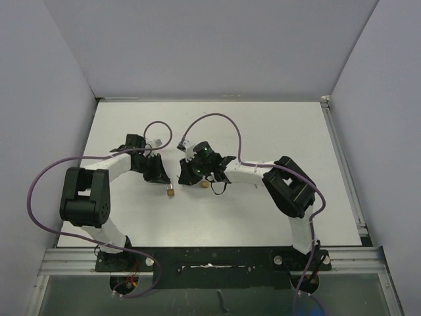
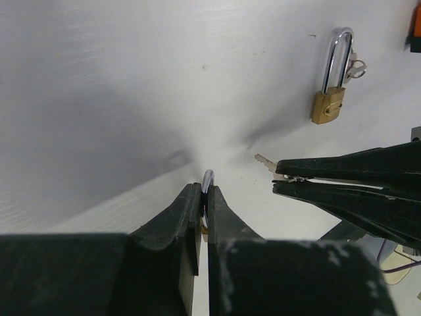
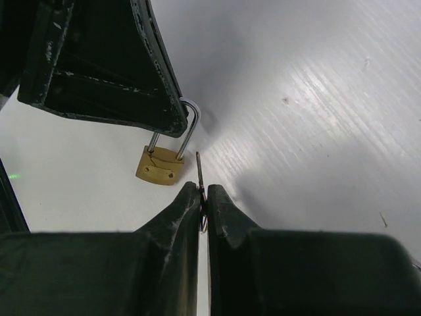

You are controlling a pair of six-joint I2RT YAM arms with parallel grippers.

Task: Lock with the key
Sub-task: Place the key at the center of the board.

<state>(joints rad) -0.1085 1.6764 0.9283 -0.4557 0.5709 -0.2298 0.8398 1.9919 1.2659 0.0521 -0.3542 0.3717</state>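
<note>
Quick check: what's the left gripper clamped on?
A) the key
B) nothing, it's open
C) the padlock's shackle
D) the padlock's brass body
C: the left gripper is shut on the steel shackle, with the brass body clear of its fingers. The key is in the right gripper.

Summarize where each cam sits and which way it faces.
Top: above, behind bases, facing down on white table; left arm and right arm show.
Left wrist: looks along left pincer, shut on silver-shackled brass padlock.
Right wrist: looks along right pincer, shut on small silver key.
Shared: each wrist view shows the other pincer.
</note>
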